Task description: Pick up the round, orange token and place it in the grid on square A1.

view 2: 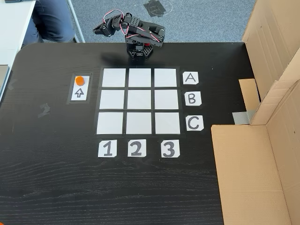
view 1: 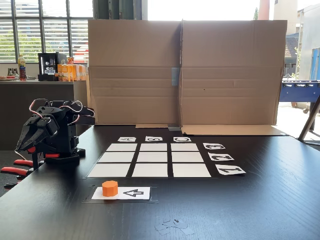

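The small orange token (view 1: 110,188) (view 2: 80,80) sits flat beside the grid (view 1: 153,160) (view 2: 138,101), just outside its column-1 edge, nearest the bare white square A1 (view 1: 122,147) (view 2: 114,78).

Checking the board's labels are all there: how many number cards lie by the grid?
3. In the fixed view from above, card 1, card 2 and card 3 lie in a row below the grid, left to right. None seem hidden.

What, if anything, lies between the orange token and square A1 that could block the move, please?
Nothing visible does. The token sits on the arrow card just left of the grid in the top-down fixed view, and square A1 is the nearest cell, bare. The gripper is folded back at the table's far edge.
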